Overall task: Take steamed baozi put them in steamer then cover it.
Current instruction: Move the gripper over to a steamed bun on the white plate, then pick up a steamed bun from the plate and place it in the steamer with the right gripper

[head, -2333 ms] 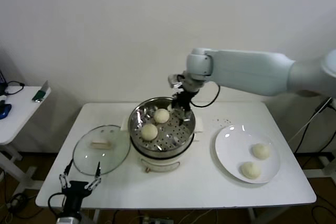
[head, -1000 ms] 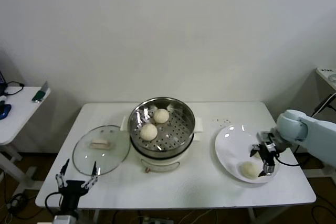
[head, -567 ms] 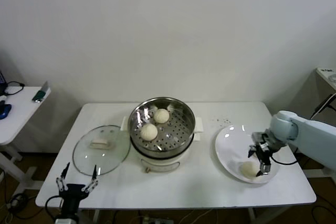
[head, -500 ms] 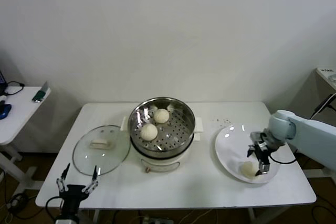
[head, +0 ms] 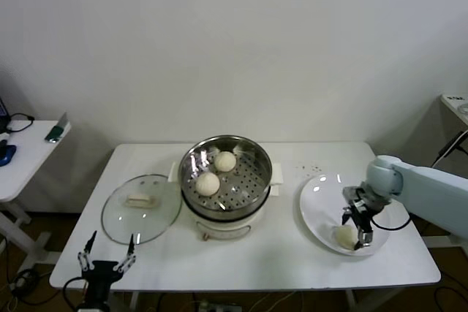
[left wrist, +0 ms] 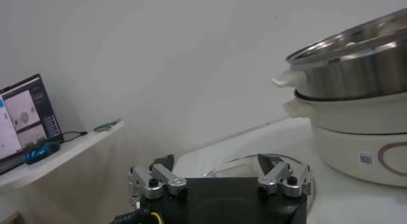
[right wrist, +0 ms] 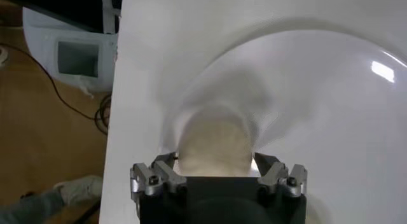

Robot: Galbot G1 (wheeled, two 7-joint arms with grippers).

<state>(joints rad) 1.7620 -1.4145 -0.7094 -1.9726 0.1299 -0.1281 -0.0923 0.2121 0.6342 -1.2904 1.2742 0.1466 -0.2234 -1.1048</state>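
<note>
While two steamed baozi (head: 208, 183) sit in the steamer (head: 257, 157), the right gripper (head: 353, 229) straddles a bun (right wrist: 213, 145) on the white plate (head: 319, 200), jaws open; left gripper (head: 107, 262) idles open.

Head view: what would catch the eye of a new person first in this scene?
The shiny steamer at the table's centre, holding two baozi, stands out most. To the robot's right, the right claw straddles a baozi on the white plate. The glass cover lies flat on the table, left of the steamer.
</note>
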